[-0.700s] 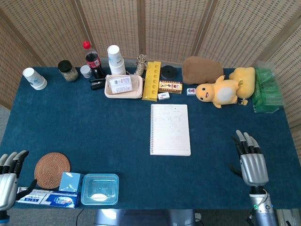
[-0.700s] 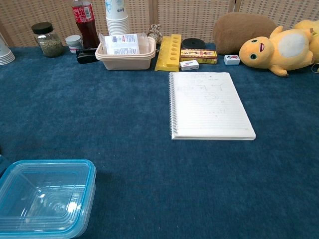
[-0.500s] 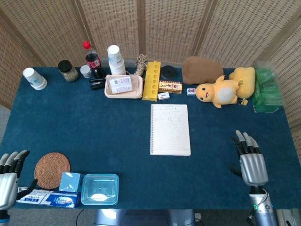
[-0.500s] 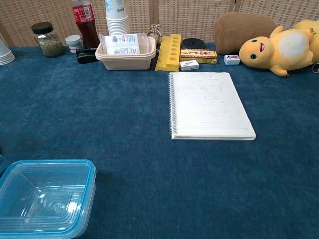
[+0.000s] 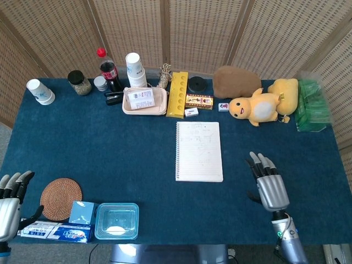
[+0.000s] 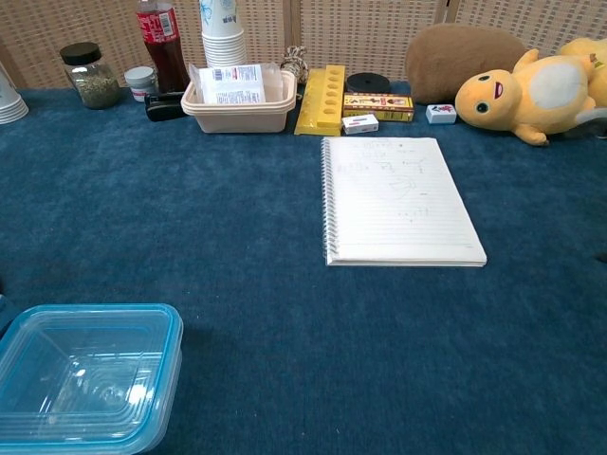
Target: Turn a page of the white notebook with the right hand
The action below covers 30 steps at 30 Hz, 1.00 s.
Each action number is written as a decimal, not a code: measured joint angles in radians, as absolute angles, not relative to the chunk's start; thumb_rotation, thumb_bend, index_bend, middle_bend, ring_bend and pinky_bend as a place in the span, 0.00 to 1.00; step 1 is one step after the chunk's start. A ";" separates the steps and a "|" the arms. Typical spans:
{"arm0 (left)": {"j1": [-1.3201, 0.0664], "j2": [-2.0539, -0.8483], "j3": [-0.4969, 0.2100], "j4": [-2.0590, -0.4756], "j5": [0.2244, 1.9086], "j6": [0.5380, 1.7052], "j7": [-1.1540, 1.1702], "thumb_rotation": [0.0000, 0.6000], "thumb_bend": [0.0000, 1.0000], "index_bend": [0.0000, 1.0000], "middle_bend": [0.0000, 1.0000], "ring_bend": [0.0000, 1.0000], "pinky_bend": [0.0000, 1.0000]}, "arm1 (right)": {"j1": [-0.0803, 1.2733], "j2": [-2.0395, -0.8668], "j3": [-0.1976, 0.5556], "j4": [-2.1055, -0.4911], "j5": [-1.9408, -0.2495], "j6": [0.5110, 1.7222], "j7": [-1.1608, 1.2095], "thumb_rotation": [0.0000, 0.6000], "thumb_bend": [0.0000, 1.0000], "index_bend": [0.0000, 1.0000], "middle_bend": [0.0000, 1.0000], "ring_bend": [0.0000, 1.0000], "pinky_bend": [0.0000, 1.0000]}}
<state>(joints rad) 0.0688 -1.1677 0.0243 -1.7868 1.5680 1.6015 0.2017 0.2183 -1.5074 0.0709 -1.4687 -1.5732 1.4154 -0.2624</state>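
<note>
The white spiral notebook (image 5: 199, 151) lies flat and open in the middle of the blue table, its binding on the left; the chest view shows the notebook (image 6: 400, 201) with faint pencil marks on its top page. My right hand (image 5: 268, 184) hovers open, fingers spread and pointing away from me, to the right of the notebook's lower right corner and apart from it. My left hand (image 5: 11, 203) is open at the table's near left corner, holding nothing. My right hand's fingertips just show at the right edge of the chest view.
A clear blue-rimmed container (image 5: 116, 221), a woven coaster (image 5: 60, 198) and blue packets (image 5: 66, 231) lie front left. Along the back stand cups (image 5: 135, 68), a cola bottle (image 5: 109, 70), a beige tray (image 5: 145, 101), a yellow block (image 5: 177, 93), a yellow plush toy (image 5: 259, 107) and green packs (image 5: 312, 105).
My right hand has moved left, from near the table's right edge toward the notebook. The notebook and left hand have not moved.
</note>
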 measured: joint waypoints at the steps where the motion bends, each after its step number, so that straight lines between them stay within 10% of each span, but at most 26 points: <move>1: 0.067 -1.167 0.024 -1.788 1.567 1.598 0.202 1.00 0.24 0.19 0.14 0.09 0.00 | 0.230 -1.523 0.073 -1.461 -1.572 1.399 -0.266 1.00 0.16 0.12 0.10 0.04 0.15; 30: 0.053 -1.175 0.011 -1.765 1.525 1.566 0.180 1.00 0.24 0.18 0.14 0.09 0.00 | 0.397 -1.765 0.115 -1.206 -1.523 1.238 -0.300 1.00 0.16 0.10 0.10 0.04 0.15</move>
